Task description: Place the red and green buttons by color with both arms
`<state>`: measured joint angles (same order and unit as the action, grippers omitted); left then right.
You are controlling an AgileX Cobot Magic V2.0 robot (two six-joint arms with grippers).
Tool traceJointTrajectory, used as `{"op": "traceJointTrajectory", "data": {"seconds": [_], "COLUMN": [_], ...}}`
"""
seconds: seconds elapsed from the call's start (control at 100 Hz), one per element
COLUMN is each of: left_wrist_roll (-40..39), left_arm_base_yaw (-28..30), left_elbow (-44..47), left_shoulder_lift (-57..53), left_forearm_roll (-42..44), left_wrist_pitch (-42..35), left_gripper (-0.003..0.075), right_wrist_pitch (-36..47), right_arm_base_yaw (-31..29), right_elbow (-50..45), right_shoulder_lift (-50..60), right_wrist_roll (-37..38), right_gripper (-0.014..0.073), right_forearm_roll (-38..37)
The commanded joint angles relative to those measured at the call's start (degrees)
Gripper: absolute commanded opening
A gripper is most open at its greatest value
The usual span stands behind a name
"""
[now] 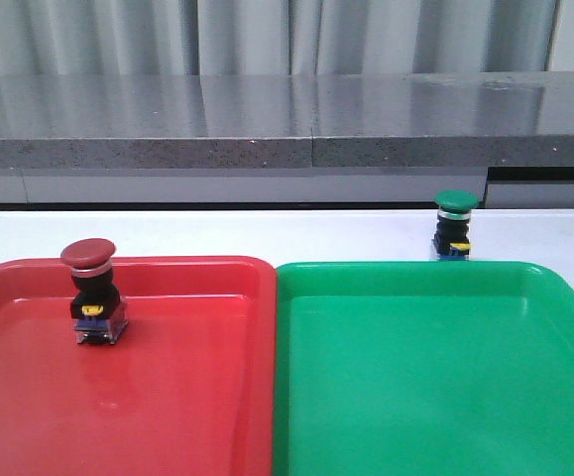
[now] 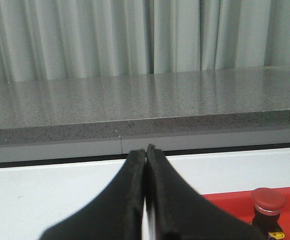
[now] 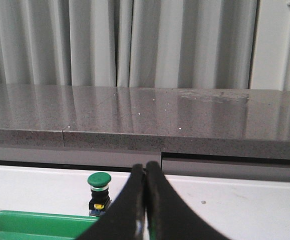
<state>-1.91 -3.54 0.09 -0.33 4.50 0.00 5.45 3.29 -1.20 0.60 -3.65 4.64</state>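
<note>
1. Front view: two trays fill the near edge, side by side and touching. Red tray [image 1: 168, 397] on the left, green tray [image 1: 435, 397] on the right, both on a white worktop [image 1: 267, 230].
2. Red button [image 1: 89, 293] stands upright inside the red tray, near its far left part. Dark-red cap on top, silver collar, black body, yellow mark, bluish base on the tray floor.
3. Green button [image 1: 455, 225] stands upright on the worktop just beyond the far rim of the green tray, toward its right side. It is outside the tray; whether it touches the rim cannot be told.
4. Grey stone ledge [image 1: 267, 124] runs along behind the worktop, with pale curtains [image 1: 267, 35] behind it. Neither arm shows in this view.
5. Left wrist view: left gripper [image 2: 146, 150] has its jaws pressed together, tips meeting, nothing between them. It is held above the worktop. Beyond and to one side, the red button [image 2: 268, 204] and a corner of the red tray [image 2: 225, 200] show.
6. Right wrist view: right gripper [image 3: 145, 167] likewise has its jaws closed tip to tip, holding nothing. The green button [image 3: 99, 193] stands on the worktop just past the green tray [image 3: 34, 222], apart from the jaws.
</note>
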Motion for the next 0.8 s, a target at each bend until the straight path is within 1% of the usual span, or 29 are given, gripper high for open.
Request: {"op": "traceJointTrajectory", "data": {"seconds": [0.0, 0.06, 0.18, 0.32, 0.44, 0.58, 0.65, 0.79], "left_wrist_roll": [-0.1, -0.1, -0.1, -0.1, -0.1, -0.1, -0.1, -0.1], "left_arm_base_yaw": [0.1, 0.1, 0.1, 0.1, 0.1, 0.1, 0.1, 0.1], "left_elbow": [2.4, 2.4, 2.4, 2.4, 2.4, 2.4, 2.4, 2.4], "left_shoulder_lift": [-1.8, -1.8, -1.8, -1.8, -1.8, -1.8, -1.8, -1.8], "left_forearm_roll": [-0.5, -0.5, -0.5, -0.5, -0.5, -0.5, -0.5, -0.5], "left_wrist_pitch": [-4.5, -4.5, -4.5, -4.5, -4.5, -4.5, -4.5, -4.5], "left_gripper": [-0.0019, -0.0019, -0.0019, -0.0019, -0.0019, -0.0019, -0.0019, -0.0019], "right_wrist_pitch": [2.1, -2.6, -15.4, -28.1, -36.1, -43.0, -43.7, -44.0], "right_arm_base_yaw": [-0.3, -0.3, -0.3, -0.3, -0.3, -0.3, -0.3, -0.3], "right_elbow": [4.6, 7.8, 16.3, 27.2, 36.1, 43.7, 45.7, 46.1], "right_shoulder_lift": [0.8, 0.7, -1.5, -8.9, -16.8, -24.6, -27.5, -31.2], "right_wrist_roll": [-0.3, -0.3, -0.3, -0.3, -0.3, -0.3, -0.3, -0.3], "right_gripper": [-0.0066, -0.0066, -0.0066, -0.0066, -0.0066, -0.0066, -0.0066, -0.0066], "right_forearm_roll": [0.9, 1.1, 1.1, 1.1, 1.1, 2.0, 2.9, 4.2]}}
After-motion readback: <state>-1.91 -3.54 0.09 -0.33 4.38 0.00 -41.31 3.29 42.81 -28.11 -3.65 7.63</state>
